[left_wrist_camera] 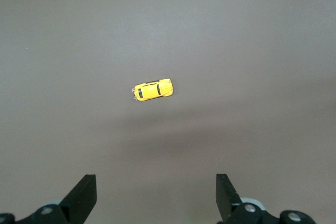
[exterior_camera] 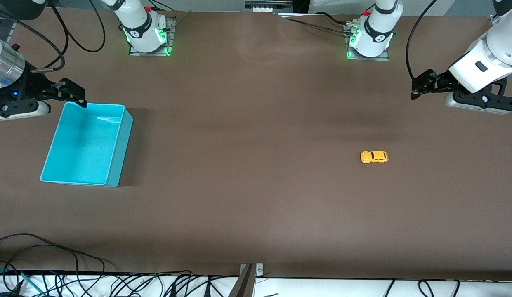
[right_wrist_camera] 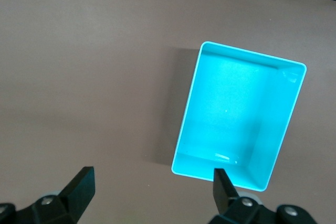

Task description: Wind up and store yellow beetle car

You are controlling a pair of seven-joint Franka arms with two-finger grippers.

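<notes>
The yellow beetle car (exterior_camera: 374,157) (left_wrist_camera: 152,89) rests on its wheels on the brown table, toward the left arm's end. My left gripper (exterior_camera: 418,87) (left_wrist_camera: 156,195) hangs open in the air above the table near that end, with nothing between its fingers and well apart from the car. At the right arm's end stands a turquoise bin (exterior_camera: 84,148) (right_wrist_camera: 236,114) with nothing in it. My right gripper (exterior_camera: 76,93) (right_wrist_camera: 153,190) hovers open and empty over the table beside the bin's corner that lies farthest from the front camera.
Both arm bases (exterior_camera: 146,33) (exterior_camera: 369,39) stand along the table edge farthest from the front camera. Loose black cables (exterior_camera: 53,264) lie along the nearest edge, with a metal bracket (exterior_camera: 251,270) at its middle. Bare brown tabletop (exterior_camera: 247,156) stretches between bin and car.
</notes>
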